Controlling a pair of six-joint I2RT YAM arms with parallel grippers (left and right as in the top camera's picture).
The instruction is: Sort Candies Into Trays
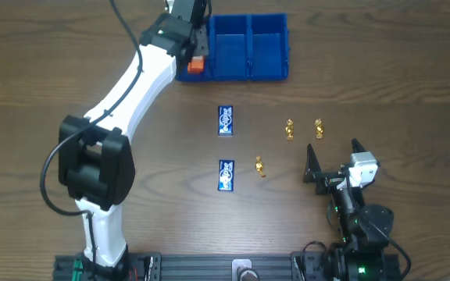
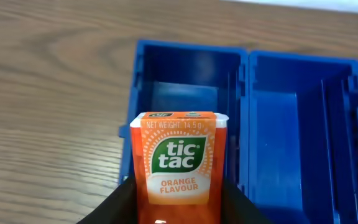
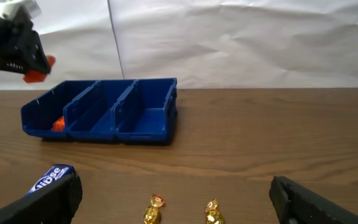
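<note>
Over the tray (image 1: 250, 47), the left gripper (image 1: 194, 62) is pinching an orange box (image 2: 179, 155); the right gripper (image 1: 333, 150) is sitting spread.

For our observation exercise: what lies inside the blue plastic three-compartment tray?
One small orange item sits in the blue plastic tray's end compartment, near the left gripper holding an orange mint box. The other two look empty; walls hide part of their floors.

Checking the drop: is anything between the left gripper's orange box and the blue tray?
Nothing visible does. The orange box in the left gripper hangs clear above the open end compartment of the blue tray.
</note>
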